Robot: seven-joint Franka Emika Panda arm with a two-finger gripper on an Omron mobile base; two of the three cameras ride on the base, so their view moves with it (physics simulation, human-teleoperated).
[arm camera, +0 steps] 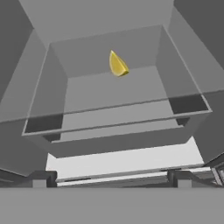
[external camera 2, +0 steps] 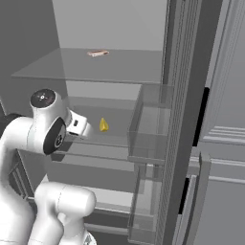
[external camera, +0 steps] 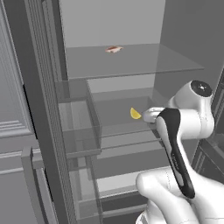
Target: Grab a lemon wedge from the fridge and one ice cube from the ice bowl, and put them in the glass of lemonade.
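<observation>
Wedge work ahead: the lemon wedge [arm camera: 117, 64] sits mid-shelf toward the back edge of a glass shelf [external camera: 127, 127] in the open fridge [external camera 2: 178, 95]. Probably light, slick and soft; pinch its flat sides gently. Gripper's opening is wide.

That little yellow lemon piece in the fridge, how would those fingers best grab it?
Probably across its two flat cut faces, near the thicker middle. The lemon wedge stands with its point up on a glass shelf inside the open fridge. Coming straight in from the front looks best, since the shelf above leaves little room overhead.
</observation>
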